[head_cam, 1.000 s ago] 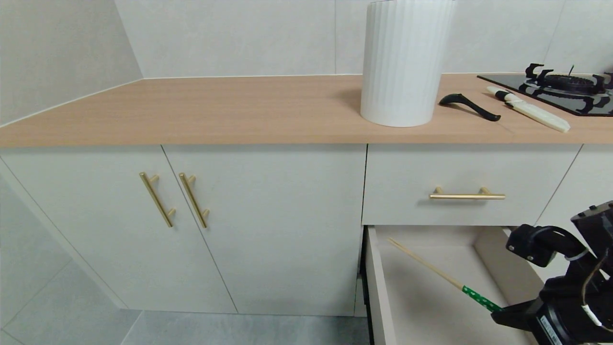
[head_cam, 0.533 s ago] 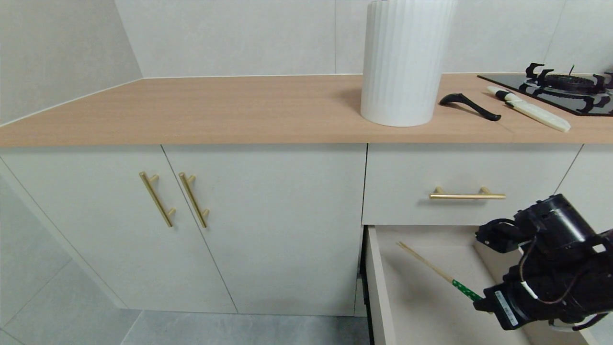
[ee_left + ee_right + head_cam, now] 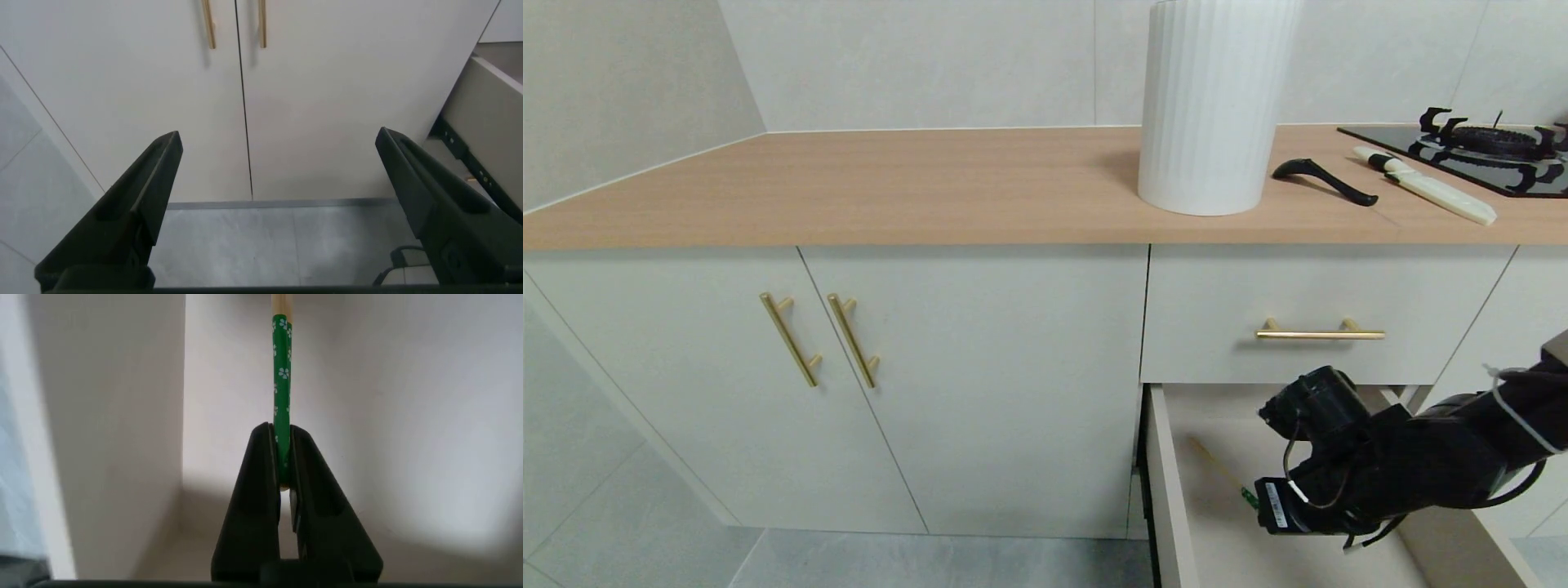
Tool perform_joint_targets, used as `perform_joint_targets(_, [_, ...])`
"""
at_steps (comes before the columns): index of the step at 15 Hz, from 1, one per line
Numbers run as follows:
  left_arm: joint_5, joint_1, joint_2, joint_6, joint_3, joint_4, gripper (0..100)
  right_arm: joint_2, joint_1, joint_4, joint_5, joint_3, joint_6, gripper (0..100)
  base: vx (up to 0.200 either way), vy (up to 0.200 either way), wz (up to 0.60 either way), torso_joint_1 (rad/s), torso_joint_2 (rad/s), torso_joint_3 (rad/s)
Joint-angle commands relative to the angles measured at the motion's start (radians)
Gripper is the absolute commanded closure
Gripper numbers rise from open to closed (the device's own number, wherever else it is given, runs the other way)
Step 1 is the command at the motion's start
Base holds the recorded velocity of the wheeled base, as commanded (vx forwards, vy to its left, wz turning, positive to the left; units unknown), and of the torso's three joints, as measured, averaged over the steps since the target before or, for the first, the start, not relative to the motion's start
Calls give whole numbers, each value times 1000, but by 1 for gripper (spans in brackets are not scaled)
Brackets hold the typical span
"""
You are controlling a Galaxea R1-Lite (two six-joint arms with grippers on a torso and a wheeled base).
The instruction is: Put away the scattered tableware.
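Head: R gripper [image 3: 1254,498] low inside open drawer [image 3: 1165,482], chopstick [image 3: 1215,462] angled toward its floor, prob. for gentle set-down; knife [image 3: 1429,189] + black utensil [image 3: 1323,181] lie on desk [image 3: 931,188]. L wrist: L gripper [image 3: 278,143] jaws wide, holding nothing, facing cabinet doors [image 3: 327,82]. R wrist: jaws pinch chopstick's green end.

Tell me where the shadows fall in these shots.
Head view: soft, even light; the white container throws a faint shadow to its left on the countertop. Right wrist view: the right claw, shut on the chopstick, is a dark silhouette, with shade in the drawer around it. Left wrist view: the open left claw is dark against evenly lit cabinet doors.
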Motion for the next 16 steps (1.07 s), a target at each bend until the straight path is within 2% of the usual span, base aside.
perform_joint_targets(1, [0,0,0,0,0,0,0,84,24,-9,-6,2,3,100,0,0,0,0,0,0])
perform_joint_targets(6, [0,0,0,0,0,0,0,200,74,-55,-82,2,32,100,0,0,0,0,0,0])
perform_joint_targets(9, [0,0,0,0,0,0,0,225,76,-90,-122,3,44,100,0,0,0,0,0,0])
perform_joint_targets(11, [0,0,0,0,0,0,0,263,76,-127,-200,3,45,100,0,0,0,0,0,0])
perform_joint_targets(16, [0,0,0,0,0,0,0,269,76,-149,-210,3,55,100,0,0,0,0,0,0])
